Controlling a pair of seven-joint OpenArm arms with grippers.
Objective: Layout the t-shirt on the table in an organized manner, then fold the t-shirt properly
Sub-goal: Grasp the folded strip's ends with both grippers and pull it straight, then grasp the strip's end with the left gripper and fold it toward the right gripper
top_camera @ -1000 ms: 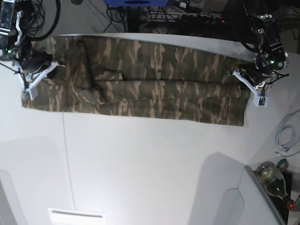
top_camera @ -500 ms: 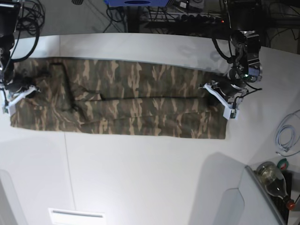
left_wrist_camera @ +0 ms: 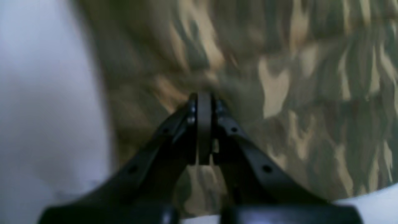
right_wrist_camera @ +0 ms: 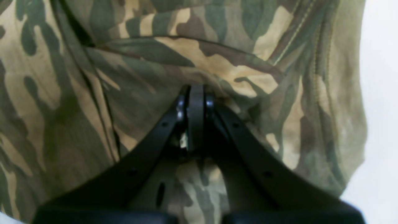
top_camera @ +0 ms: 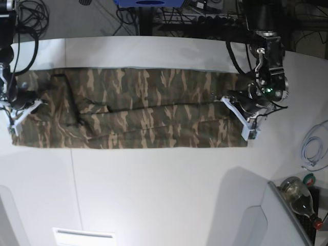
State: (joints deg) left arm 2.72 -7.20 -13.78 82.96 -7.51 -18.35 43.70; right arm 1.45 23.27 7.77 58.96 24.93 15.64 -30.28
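Note:
The camouflage t-shirt (top_camera: 138, 110) lies folded into a long flat band across the white table (top_camera: 154, 195). My left gripper (top_camera: 241, 115) sits at the band's right end, shut on the t-shirt; the left wrist view shows its jaws closed on the cloth (left_wrist_camera: 279, 77). My right gripper (top_camera: 20, 110) sits at the band's left end, shut on the t-shirt; the right wrist view shows its jaws closed on a bunched fold (right_wrist_camera: 217, 65). The neckband and label are hidden.
A coiled white cable (top_camera: 312, 151) lies at the table's right edge. A glass bottle (top_camera: 300, 197) stands at the lower right beside a grey panel. Cables and a power strip (top_camera: 205, 20) run behind the far edge. A thin seam (top_camera: 74, 184) crosses the table.
Both grippers have carried the t-shirt leftward and toward the near side. The band now lies straighter and a little narrower; its right end has drawn inward.

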